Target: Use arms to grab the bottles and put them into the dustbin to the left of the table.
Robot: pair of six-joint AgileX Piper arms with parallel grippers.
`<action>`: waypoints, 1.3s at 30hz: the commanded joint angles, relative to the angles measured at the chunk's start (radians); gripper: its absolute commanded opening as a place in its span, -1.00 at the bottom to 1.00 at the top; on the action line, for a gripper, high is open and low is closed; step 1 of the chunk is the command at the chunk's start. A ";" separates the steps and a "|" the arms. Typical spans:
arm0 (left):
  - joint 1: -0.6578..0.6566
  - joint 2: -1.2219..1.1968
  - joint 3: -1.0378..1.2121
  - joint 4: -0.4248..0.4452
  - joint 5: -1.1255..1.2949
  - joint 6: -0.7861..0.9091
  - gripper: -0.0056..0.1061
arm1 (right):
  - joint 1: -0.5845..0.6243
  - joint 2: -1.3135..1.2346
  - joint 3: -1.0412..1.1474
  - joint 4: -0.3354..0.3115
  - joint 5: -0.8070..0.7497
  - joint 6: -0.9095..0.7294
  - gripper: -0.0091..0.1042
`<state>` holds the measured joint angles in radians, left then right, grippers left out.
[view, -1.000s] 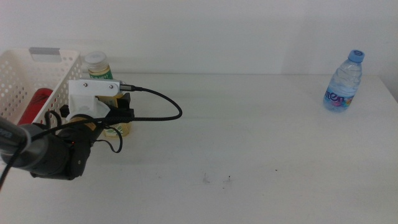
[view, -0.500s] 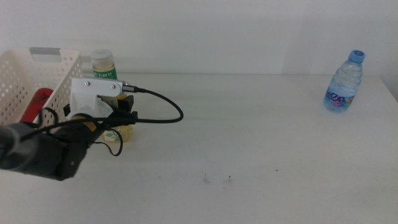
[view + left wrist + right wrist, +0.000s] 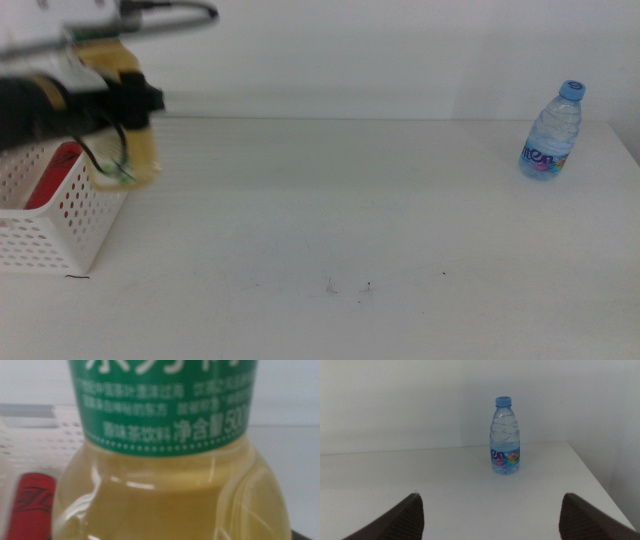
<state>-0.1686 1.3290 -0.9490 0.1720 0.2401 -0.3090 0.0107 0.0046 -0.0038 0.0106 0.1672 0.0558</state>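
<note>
We are noting the left pincer [image 3: 118,100] gripping the yellow tea bottle [image 3: 138,150], lifted off the surface [image 3: 350,220] at the right rim of the dustbin [image 3: 60,215]; motion blur, exact overlap unclear. Red can [image 3: 48,180] is lying inside the bin. Water bottle [image 3: 551,132] is standing upright far right, rear. Right pincer [image 3: 492,515] is waiting w/ jaws spread apart, facing that bottle, well short of it.
</note>
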 commanded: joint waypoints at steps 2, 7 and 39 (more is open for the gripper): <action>0.003 -0.029 -0.157 -0.068 0.219 0.151 -0.93 | -0.003 -0.005 0.004 -0.011 -0.009 -0.003 0.60; 0.123 0.023 -0.381 -0.359 0.503 0.585 -0.93 | -0.003 -0.005 0.004 -0.011 -0.009 -0.003 0.60; 0.505 0.700 -0.907 -0.465 0.909 0.751 -0.54 | -0.003 -0.005 0.004 -0.011 -0.009 -0.003 0.60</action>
<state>0.3351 2.0472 -1.8357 -0.2670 1.1743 0.4463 0.0107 0.0046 -0.0038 0.0106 0.1672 0.0558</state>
